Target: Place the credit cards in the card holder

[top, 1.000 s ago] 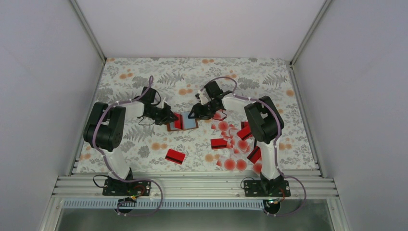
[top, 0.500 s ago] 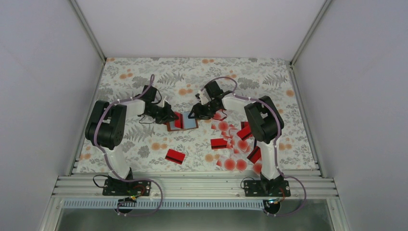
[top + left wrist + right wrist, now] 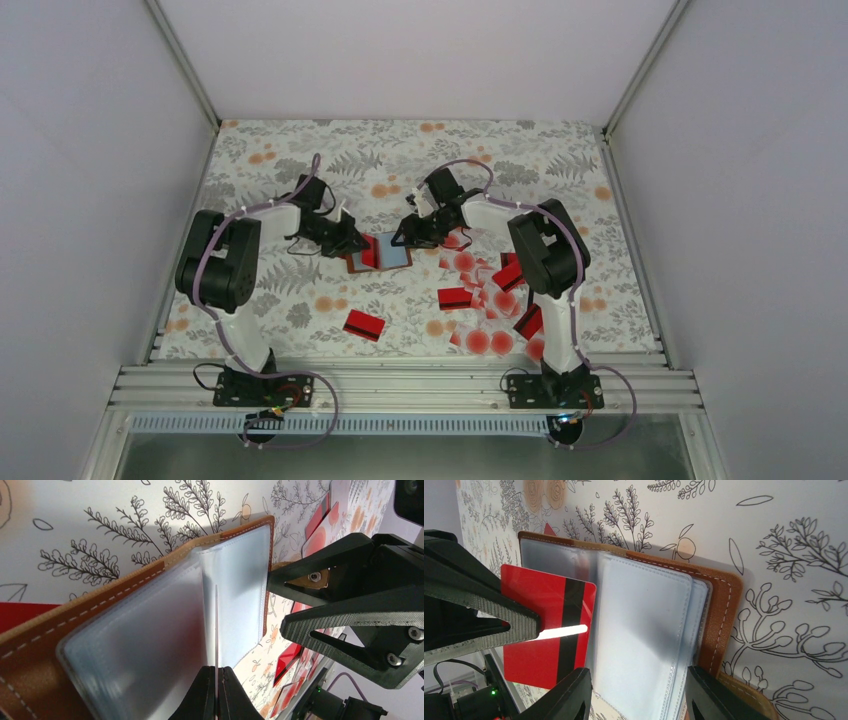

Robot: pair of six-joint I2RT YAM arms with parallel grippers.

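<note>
The brown card holder (image 3: 385, 252) lies open mid-table, its pale plastic sleeves (image 3: 644, 640) facing up. My left gripper (image 3: 352, 240) is shut on a red credit card with a black stripe (image 3: 544, 630). In the left wrist view that card (image 3: 216, 630) shows edge-on between the jaws (image 3: 216, 680). Its leading edge meets the left rim of the sleeves. My right gripper (image 3: 408, 232) is open at the holder's right side. Its two fingers (image 3: 569, 695) straddle the sleeve pages, one by the brown leather cover (image 3: 724, 610).
A heap of loose credit cards (image 3: 490, 300), red ones and whitish ones with red dots, lies beside the right arm. One red card (image 3: 364, 324) lies alone nearer the front. The floral mat ends at a metal rail (image 3: 400, 385) in front.
The left arm's wrist has barely moved. The card is still at the holder, and the right arm has not moved.
</note>
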